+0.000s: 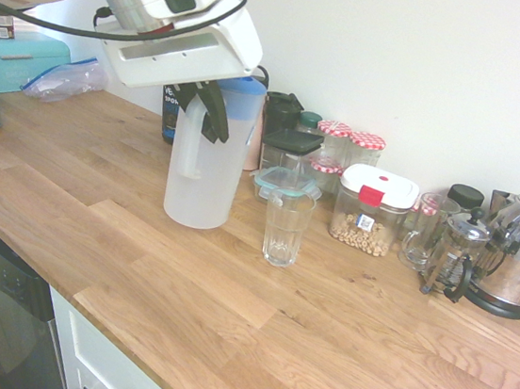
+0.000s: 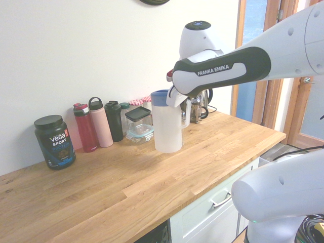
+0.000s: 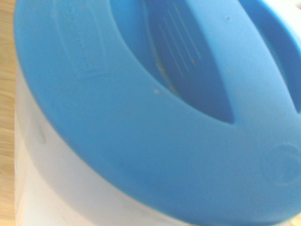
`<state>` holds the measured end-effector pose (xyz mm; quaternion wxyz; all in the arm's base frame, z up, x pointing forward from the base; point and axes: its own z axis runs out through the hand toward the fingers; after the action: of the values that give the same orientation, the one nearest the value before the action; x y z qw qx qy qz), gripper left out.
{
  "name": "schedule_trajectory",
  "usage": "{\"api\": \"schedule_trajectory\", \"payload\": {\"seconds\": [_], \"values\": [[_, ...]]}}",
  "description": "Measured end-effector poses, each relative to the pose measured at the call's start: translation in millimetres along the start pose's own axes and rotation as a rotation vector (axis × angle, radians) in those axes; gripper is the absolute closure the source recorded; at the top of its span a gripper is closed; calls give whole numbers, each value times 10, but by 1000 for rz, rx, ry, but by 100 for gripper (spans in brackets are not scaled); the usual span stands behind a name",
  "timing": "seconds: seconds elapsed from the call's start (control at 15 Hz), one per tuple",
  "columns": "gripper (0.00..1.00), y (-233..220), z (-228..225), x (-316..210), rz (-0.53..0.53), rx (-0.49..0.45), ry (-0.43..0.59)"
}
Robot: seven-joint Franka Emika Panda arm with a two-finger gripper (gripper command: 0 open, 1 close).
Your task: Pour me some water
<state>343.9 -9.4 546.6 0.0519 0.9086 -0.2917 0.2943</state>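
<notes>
Presently, we observe the gripper point(image 1: 202, 123) closed on the handle of the pitcher point(image 1: 212, 184), upper left of centre in the first exterior view. We judge it stiff but heavy if well filled; we should retain this handle hold and tilt slowly.

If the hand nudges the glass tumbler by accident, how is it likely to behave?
The tumbler looks rigid and probably breakable, being clear glass. It stands upright and looks tall for its narrow base, so a push up high might tip it rather than slide it. Its smooth sides could also make it somewhat slippery to grip.
</notes>
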Motion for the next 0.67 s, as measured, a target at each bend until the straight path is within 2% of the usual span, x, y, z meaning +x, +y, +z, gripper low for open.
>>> {"api": "schedule_trajectory", "payload": {"seconds": [0.4,0.67], "values": [[100,-866,9,-527,0,68,58],[100,-1462,93,-772,-50,85,80]]}}
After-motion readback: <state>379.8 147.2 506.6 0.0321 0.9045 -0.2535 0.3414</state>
